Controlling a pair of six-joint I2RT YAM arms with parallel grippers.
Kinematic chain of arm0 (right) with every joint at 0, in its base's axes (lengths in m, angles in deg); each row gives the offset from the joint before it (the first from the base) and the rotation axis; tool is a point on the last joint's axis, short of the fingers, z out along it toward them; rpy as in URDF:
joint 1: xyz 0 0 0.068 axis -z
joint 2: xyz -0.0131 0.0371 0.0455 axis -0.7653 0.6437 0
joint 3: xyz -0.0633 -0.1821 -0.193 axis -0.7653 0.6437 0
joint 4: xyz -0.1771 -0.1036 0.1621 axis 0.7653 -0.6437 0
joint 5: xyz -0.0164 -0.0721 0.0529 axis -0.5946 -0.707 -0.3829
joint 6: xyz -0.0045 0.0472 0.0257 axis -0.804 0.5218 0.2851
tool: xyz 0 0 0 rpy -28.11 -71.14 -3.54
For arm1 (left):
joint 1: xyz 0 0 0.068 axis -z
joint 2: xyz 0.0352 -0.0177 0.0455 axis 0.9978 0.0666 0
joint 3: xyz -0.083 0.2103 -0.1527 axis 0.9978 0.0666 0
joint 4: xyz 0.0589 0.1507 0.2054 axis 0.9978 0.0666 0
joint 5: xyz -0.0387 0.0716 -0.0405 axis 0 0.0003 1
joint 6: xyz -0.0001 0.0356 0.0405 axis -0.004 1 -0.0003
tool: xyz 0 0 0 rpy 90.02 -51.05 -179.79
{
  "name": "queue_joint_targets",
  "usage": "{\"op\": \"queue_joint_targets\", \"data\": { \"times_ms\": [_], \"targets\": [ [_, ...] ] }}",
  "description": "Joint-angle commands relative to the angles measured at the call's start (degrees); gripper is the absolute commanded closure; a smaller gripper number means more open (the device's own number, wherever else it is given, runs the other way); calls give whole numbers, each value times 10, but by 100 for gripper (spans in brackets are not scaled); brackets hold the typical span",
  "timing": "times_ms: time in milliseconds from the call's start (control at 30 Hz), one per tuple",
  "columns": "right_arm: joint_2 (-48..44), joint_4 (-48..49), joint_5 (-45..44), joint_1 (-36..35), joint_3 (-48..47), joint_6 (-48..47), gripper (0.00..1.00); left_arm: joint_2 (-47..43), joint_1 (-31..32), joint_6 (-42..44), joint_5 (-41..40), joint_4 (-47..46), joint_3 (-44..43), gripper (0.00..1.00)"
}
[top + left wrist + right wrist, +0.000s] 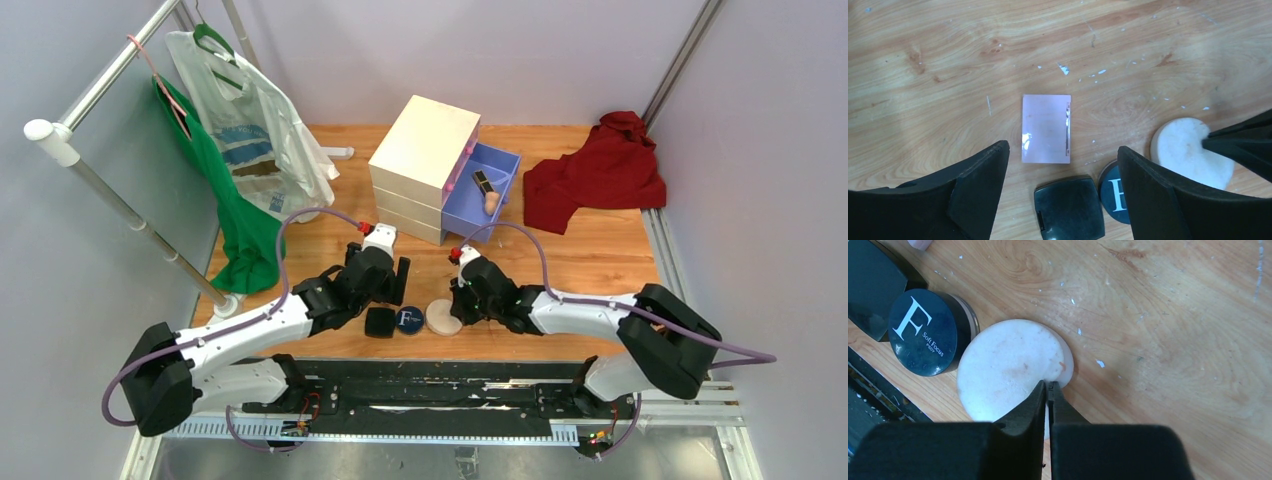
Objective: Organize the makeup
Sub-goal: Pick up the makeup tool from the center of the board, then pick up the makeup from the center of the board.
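From the right wrist, the right gripper [1048,390] has its fingers pressed together, pinching the rim of the beige round puff [1008,365]. The puff lies on the table [1173,340] just beside the round navy compact [923,332]. Only the left wrist view shows the whole pink square [1046,129]. It lies flat between the spread, empty fingers of the left gripper [1063,150], beside the black square compact [1069,207]. Only the overhead view shows the cream chest [425,150], its purple drawer [505,160] open.

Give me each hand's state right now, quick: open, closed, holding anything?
Left hand: open, empty, over the pink square.
Right hand: closed on the edge of the beige round puff.
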State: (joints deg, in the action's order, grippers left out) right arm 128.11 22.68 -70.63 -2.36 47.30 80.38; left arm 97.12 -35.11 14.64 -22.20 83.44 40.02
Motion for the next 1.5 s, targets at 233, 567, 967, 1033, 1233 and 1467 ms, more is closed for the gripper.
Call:
{"op": "queue_joint_targets", "data": {
  "times_ms": [233, 567, 967, 1033, 1233, 1467],
  "targets": [
    [-169, -140, -95, -14, -13, -29, 99, 39, -25, -6, -2, -31, 32, 15],
    [-273, -223, -162, -14, -63, -67, 99, 99, -25, 0, 6, -69, 36, 15],
    [-327, -231, -248, -13, -114, -118, 99, 159, -44, 7, 11, -109, 45, 15],
    [-327, -233, -251, -13, -119, -121, 100, 165, -50, 8, 16, -118, 49, 15],
    [-324, -234, -254, -12, -123, -123, 99, 175, -66, 13, 32, -138, 58, 16],
    [-322, -237, -261, -13, -131, -128, 99, 195, -79, 11, 62, -154, 59, 22]
  ]
}}
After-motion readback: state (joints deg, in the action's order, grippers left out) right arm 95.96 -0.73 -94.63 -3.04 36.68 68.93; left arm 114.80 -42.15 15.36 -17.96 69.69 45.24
